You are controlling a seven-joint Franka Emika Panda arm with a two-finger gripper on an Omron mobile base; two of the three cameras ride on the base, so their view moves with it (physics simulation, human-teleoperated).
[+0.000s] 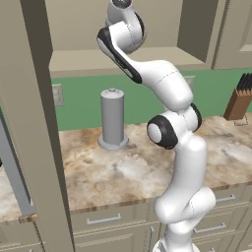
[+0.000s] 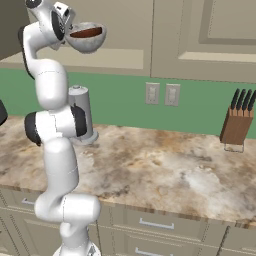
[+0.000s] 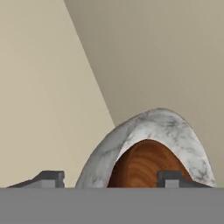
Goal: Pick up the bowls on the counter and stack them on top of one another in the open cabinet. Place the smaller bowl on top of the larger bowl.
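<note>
Beige cabinet point(image 1: 147, 56) interior ahead of my claw point(image 3: 109, 178), whose tips stand spread, one each side of the pale bowl's point(image 3: 175, 131) rim; brown bowl point(image 3: 140, 168) nested inside. Both look rigid, glossy, likely slippery and chippable; rim offers the only hold.

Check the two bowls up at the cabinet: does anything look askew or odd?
Yes. The larger bowl, with the smaller bowl nested inside, is tipped toward the end effector rather than level. In the hand view its mouth faces the camera, and the fingers stand apart astride its rim. Whether it rests on the shelf cannot be told.
</note>
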